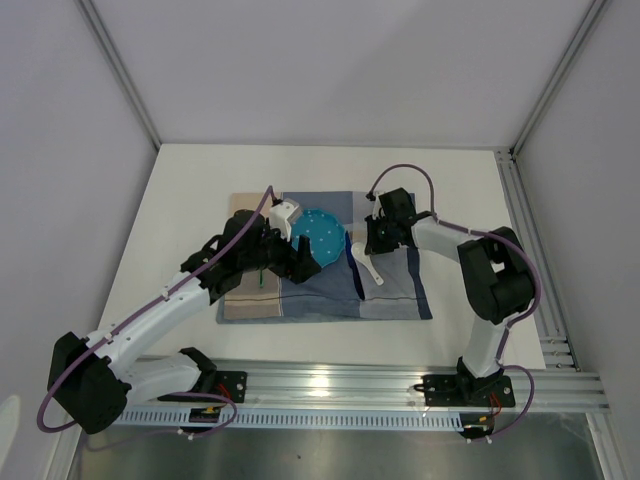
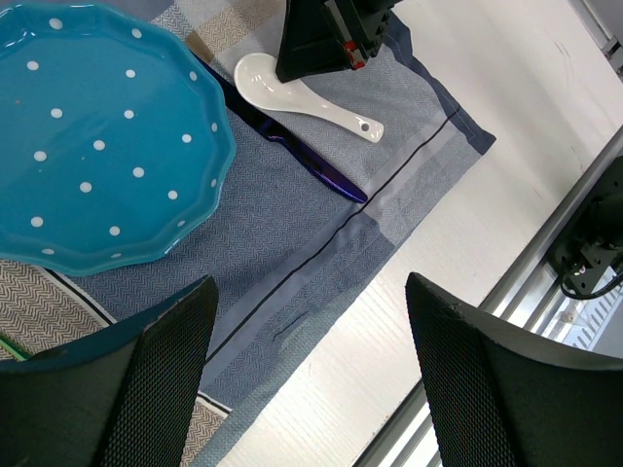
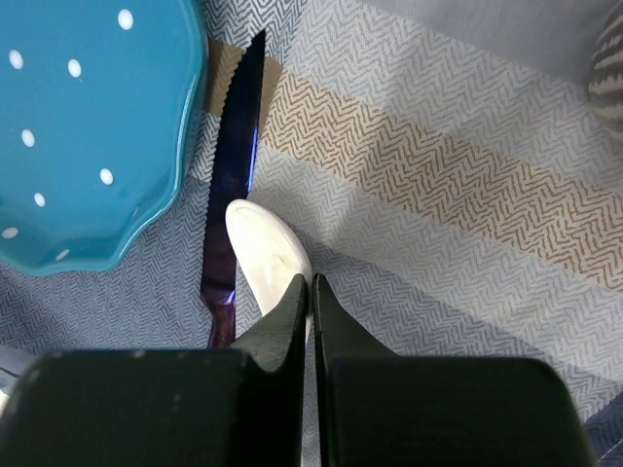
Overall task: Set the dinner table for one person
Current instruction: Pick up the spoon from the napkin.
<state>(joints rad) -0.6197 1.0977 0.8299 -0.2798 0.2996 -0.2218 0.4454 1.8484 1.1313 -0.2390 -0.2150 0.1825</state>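
Note:
On the white dinner table (image 1: 190, 200) lies a blue-and-beige checked placemat (image 1: 400, 300). On it sit a teal white-dotted plate (image 1: 322, 236), a dark blue knife (image 1: 358, 278) and a white spoon (image 1: 371, 266), side by side. My left gripper (image 1: 302, 265) hovers open and empty over the middle of the placemat, close to the plate's near rim. My right gripper (image 3: 311, 284) is shut at the edge of the spoon's bowl (image 3: 263, 248), pinching its rim. The spoon rests on the cloth next to the knife (image 3: 229, 195).
A thin green item (image 1: 262, 277) lies on the placemat under my left arm. Silver rails (image 1: 400, 385) run along the table's near edge and right side. White walls close in the far side and both flanks.

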